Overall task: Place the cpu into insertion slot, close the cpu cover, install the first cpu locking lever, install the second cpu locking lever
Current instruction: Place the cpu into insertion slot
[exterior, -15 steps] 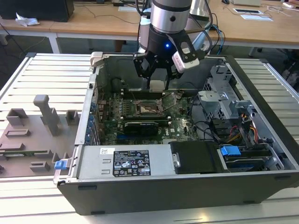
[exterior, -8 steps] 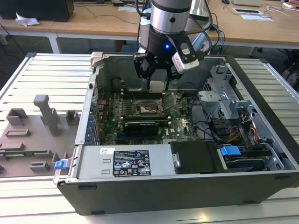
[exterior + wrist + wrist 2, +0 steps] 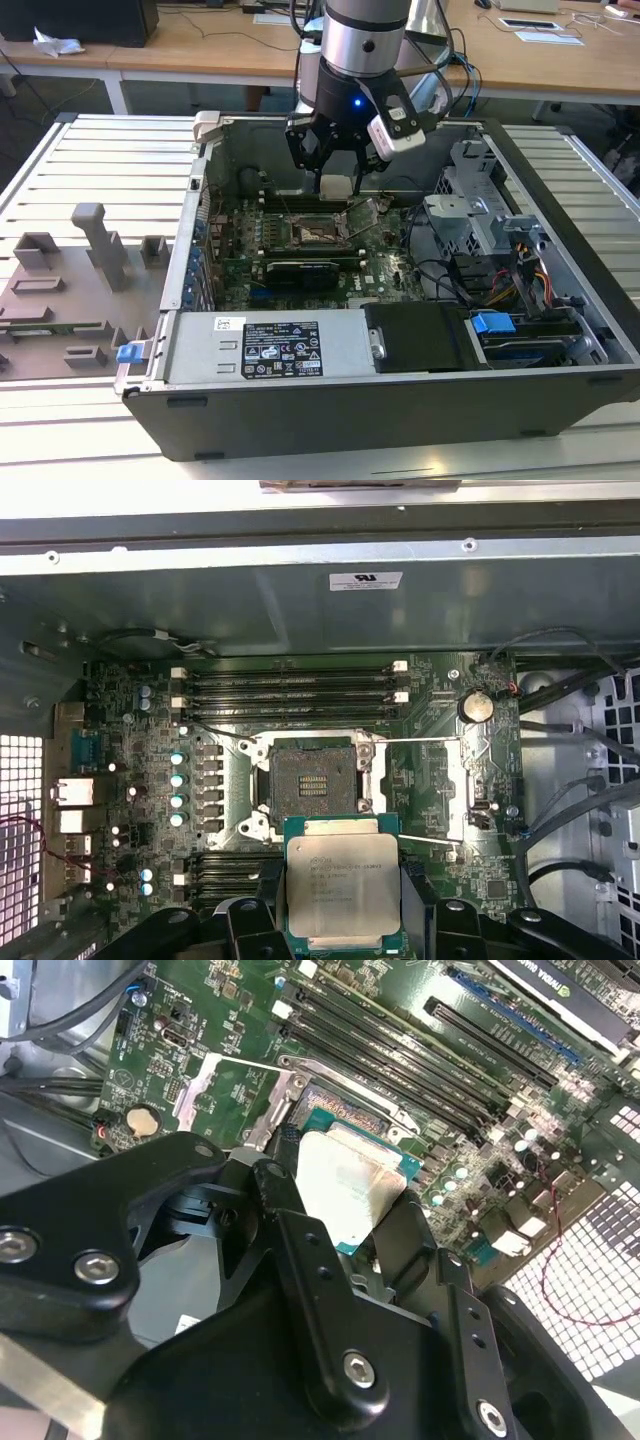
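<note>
Hand: the hand (image 3: 337,182) is clamped on the cpu (image 3: 343,892), one finger on each of two opposite edges, with the metal top facing the first wrist camera.
Cpu: it is in the air, clear of the board. In the first wrist view it sits near the socket (image 3: 312,780) but is not over it.
Socket: open and bare, with the contact field exposed. In the exterior view it lies at 6 o'clock of the hand.
Cover: the cover (image 3: 197,1088) is swung up and back, just beside the socket. In the exterior view it stands at about 2 o'clock of the socket.
Risk, alignment: with the chip off the socket's centre, a shifted or tilted descent would likely put a corner on the rim or the contacts and bend them.
Risk, grip: the hold is on thin edges only, so a small slip could drop or twist the chip above the open contacts.
Risk, fingers: the fingers reach wider than the chip, and going low they could catch the rim, the raised cover or the thin lever rod (image 3: 425,742).
Edges: in the exterior view the memory slots (image 3: 290,680) lie at 12 o'clock of the socket, the card (image 3: 300,272) at 6 o'clock and the cables (image 3: 440,270) at 3 o'clock.
Room: the case wall (image 3: 255,150) stands well apart at 11 o'clock. Straight above the socket looks open, and sideways room is tight.
</note>
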Controlling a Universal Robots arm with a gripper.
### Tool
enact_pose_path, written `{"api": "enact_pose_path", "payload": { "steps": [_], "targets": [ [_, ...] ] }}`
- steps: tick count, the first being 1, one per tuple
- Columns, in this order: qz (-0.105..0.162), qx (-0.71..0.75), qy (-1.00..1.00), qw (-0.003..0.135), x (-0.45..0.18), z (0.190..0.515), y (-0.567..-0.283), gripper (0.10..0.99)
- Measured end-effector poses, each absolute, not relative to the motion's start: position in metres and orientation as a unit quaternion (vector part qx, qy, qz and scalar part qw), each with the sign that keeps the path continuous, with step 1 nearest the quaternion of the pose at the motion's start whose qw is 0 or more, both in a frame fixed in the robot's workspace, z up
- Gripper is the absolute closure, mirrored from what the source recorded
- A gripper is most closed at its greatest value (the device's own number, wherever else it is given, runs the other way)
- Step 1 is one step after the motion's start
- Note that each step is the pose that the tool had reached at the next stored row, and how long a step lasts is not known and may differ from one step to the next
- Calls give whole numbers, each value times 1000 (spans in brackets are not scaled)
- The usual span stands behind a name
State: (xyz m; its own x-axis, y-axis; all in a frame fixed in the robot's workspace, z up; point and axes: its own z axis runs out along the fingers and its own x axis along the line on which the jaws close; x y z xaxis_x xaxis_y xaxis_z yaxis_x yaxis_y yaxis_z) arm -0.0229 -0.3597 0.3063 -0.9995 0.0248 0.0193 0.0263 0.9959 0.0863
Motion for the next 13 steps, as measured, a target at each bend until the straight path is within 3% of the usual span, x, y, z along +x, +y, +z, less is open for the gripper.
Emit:
{"api": "enact_pose_path", "payload": {
  "steps": [13],
  "targets": [
    [-42, -13, -999, 9, -23, 290, -359, 541]
  ]
}}
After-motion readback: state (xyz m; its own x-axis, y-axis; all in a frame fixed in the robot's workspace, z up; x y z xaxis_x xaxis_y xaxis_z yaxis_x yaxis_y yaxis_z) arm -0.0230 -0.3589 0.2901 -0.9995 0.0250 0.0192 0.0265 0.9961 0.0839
